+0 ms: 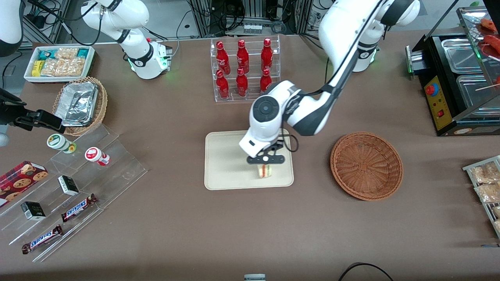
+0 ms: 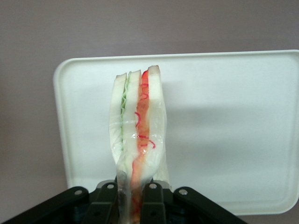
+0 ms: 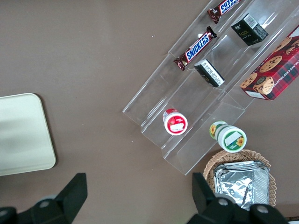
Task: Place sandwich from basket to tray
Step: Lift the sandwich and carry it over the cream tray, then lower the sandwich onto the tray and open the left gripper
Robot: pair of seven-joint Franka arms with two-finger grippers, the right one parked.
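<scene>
**Now one sandwich, held over one tray**

Just one sandwich (image 1: pixel 265 171) shows, and the left gripper (image 1: pixel 265 165) is clamped on it, over the tray (image 1: pixel 226 164) near the centre of the front frame. In the wrist view the sandwich (image 2: pixel 138 135) stands on edge, its bread slices pinched at one end between the black fingers (image 2: pixel 152 198), with green and red filling showing between the slices and the tray (image 2: pixel 233 130) spread beneath it. Whether the sandwich touches the tray cannot be told.

One basket (image 1: pixel 366 165), reddish-brown and woven, sits at centre right of the front frame, beside the tray toward the working arm's end of the table and apart from it.

Around these, six red bottles (image 1: pixel 243 68) stand in a clear rack in the upper middle of the frame, farther from the front camera than the tray. At lower left, two Snickers bars (image 1: pixel 78 207) lie on a clear stepped stand. One lighter wicker basket with a foil container (image 1: pixel 80 104) sits at upper left.
</scene>
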